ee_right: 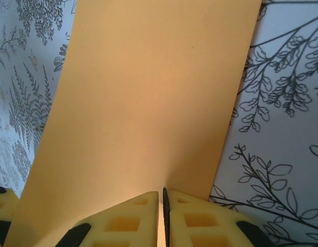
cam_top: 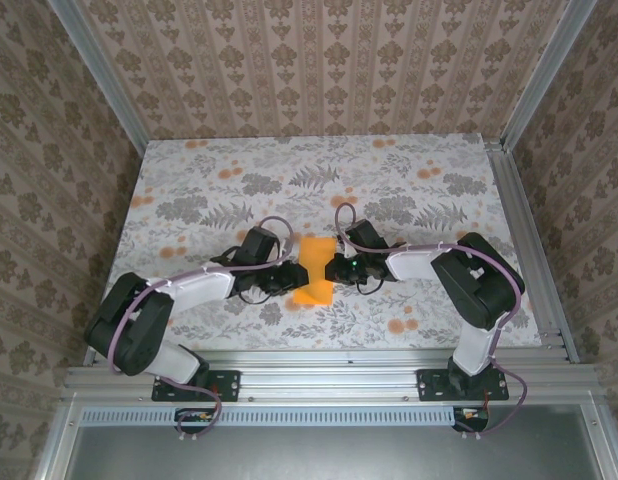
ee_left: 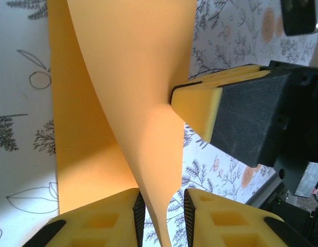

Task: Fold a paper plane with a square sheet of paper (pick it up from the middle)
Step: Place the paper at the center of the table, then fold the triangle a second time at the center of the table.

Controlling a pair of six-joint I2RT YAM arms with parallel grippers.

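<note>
The square sheet of paper (cam_top: 313,250) is bright orange and pinched in at its middle, so it looks waisted between my two grippers at the table's centre. My right gripper (cam_top: 335,268) is shut on the sheet's right side; in the right wrist view its fingertips (ee_right: 163,193) meet on the paper (ee_right: 148,103). My left gripper (cam_top: 292,272) faces it from the left. In the left wrist view, the left gripper (ee_left: 161,198) stands open with a raised fold of the paper (ee_left: 133,77) between its pads, lying by the left pad and clear of the right one. The right gripper's fingers (ee_left: 200,108) press the fold from the other side.
The table (cam_top: 189,200) wears a floral cloth with small orange flower blotches (cam_top: 227,172). Aluminium rails (cam_top: 524,240) run along the right side and the front edge. Patterned walls close in the back and both sides.
</note>
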